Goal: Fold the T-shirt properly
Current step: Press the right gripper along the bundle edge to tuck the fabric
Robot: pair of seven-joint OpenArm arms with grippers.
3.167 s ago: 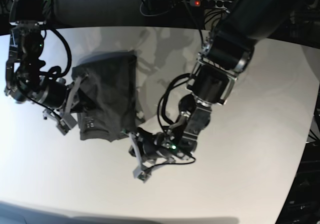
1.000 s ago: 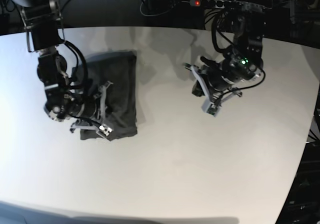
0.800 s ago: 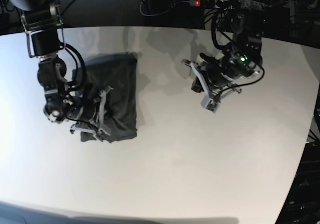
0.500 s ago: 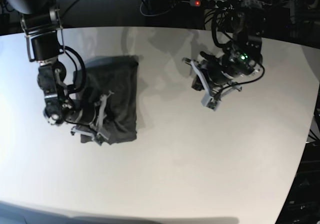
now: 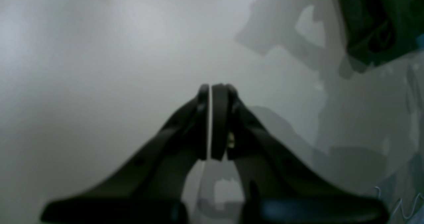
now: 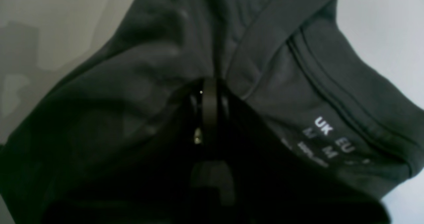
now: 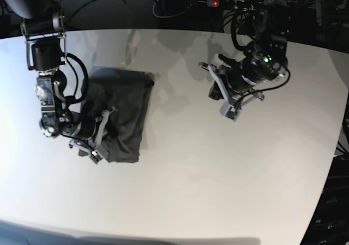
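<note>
Since half a second ago, the T-shirt (image 7: 122,117) shifted slightly leftward on the white surface (image 7: 191,190), pulled by the right hand (image 7: 101,136), clenched on its fabric. Only the right wrist view shows the printed letters "UK" and "EU" (image 6: 326,134). Apart over bare surface, the left hand (image 5: 211,121) hovers clenched, grasping nothing.

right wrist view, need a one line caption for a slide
Closed right pincer resting on the dark grey T-shirt, its printed UK/EU size label showing near the collar.
</note>
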